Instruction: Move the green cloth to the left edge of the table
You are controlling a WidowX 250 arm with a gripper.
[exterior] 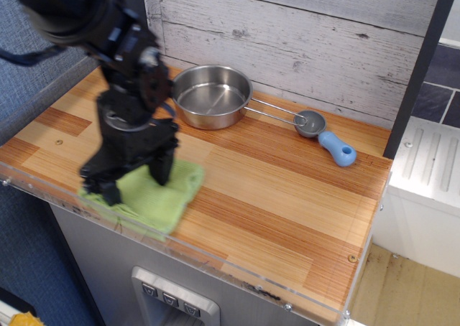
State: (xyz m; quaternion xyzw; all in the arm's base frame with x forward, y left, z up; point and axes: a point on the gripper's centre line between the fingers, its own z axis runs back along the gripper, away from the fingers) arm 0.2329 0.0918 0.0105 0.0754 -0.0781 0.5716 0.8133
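The claw (135, 181) stands spread on the cloth (147, 198), one finger near its left front corner, the other at its rear edge, pressing down rather than pinching. The cloth lies at the desk's (287, 197) front rim, left of centre. Soft, light and limp, it looks apt to bunch; downward pressure should slide it.

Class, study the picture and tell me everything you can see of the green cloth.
The green cloth is light green, soft-looking fabric, folded into a rough square, lying flat near the front edge of the wooden table, toward its left side. Its front corner reaches the clear plastic rim. The black gripper stands on it, fingers spread and pressing into the fabric, hiding the cloth's back-left part. Nothing else touches it.
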